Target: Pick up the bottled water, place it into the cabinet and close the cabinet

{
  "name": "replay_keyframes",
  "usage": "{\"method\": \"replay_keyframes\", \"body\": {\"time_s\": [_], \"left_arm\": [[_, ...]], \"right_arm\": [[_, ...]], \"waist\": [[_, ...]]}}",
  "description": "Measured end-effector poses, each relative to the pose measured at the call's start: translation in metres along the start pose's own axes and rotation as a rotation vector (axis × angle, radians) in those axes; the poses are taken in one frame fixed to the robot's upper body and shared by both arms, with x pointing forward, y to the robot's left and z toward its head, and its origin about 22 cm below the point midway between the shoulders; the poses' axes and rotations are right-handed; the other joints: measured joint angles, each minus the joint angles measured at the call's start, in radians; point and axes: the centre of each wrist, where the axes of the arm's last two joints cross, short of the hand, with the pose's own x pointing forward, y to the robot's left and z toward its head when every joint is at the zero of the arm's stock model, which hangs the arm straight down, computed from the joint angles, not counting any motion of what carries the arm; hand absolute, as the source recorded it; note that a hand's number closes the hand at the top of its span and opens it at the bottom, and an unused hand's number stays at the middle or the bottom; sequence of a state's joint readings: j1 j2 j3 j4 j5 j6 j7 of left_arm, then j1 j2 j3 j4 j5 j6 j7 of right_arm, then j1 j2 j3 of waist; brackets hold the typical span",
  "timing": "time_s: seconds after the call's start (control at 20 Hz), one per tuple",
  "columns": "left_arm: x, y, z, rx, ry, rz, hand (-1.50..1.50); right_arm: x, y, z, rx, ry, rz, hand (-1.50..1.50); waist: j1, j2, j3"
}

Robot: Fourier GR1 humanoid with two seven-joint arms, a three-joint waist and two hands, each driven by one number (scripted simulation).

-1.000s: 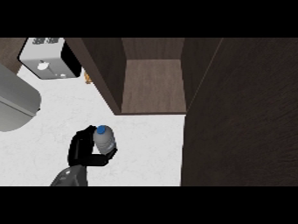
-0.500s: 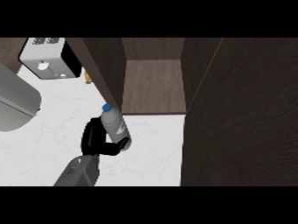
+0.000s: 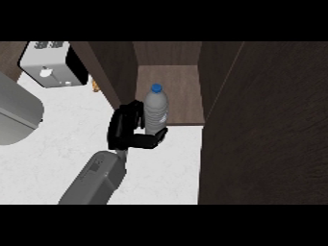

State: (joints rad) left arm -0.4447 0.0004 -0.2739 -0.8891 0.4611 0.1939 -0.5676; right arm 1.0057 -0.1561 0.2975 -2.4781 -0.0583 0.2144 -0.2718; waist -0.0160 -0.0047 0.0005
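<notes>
A clear water bottle (image 3: 156,110) with a blue cap stands upright in my left hand (image 3: 126,127), whose fingers and thumb are curled round its lower half. Only this one grey forearm (image 3: 95,178) shows, coming up from the lower edge. The bottle is held at the front left of the open dark wooden cabinet (image 3: 168,81), just before its brown shelf floor and close to its left wall (image 3: 117,77). The open cabinet door (image 3: 273,125) fills the right side of the view. My right hand does not show.
A white and black toaster (image 3: 53,67) stands at the back left on the white counter (image 3: 45,163). A large grey rounded object (image 3: 6,110) juts in from the left edge. A small orange thing (image 3: 94,86) lies by the cabinet's left wall.
My left hand has carried the bottle away from me and to the right, from over the open counter to the cabinet's front edge.
</notes>
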Motion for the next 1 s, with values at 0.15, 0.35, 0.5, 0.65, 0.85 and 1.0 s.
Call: {"method": "replay_keyframes", "body": {"time_s": [0.15, 0.35, 0.5, 0.65, 0.85, 1.0], "left_arm": [[0.014, -0.020, -0.015, 0.000, 0.000, -0.025, 1.50], [0.032, -0.047, -0.041, 0.007, 0.000, -0.093, 1.50], [0.035, -0.060, -0.049, 0.015, 0.022, -0.143, 1.50], [0.041, -0.068, -0.063, 0.045, 0.036, -0.173, 1.50], [0.044, -0.063, -0.084, 0.095, 0.057, -0.209, 1.50], [0.047, -0.064, -0.096, 0.107, 0.066, -0.272, 1.50]], "right_arm": [[0.000, -0.003, 0.000, -0.002, -0.003, 0.013, -1.50], [0.000, -0.005, -0.001, -0.004, -0.011, 0.023, -1.50], [-0.003, -0.005, -0.002, -0.001, -0.012, 0.014, -1.50], [-0.001, -0.010, -0.004, 0.003, -0.010, 0.038, -1.50], [-0.001, -0.014, -0.005, 0.004, -0.017, 0.048, -1.50], [0.000, -0.018, -0.005, 0.013, -0.022, 0.058, -1.50]], "waist": [[-0.003, 0.001, 0.000], [-0.014, 0.004, 0.000], [-0.017, 0.006, -0.001], [-0.019, 0.008, 0.000], [-0.027, 0.012, -0.001], [-0.033, 0.015, 0.000]]}}
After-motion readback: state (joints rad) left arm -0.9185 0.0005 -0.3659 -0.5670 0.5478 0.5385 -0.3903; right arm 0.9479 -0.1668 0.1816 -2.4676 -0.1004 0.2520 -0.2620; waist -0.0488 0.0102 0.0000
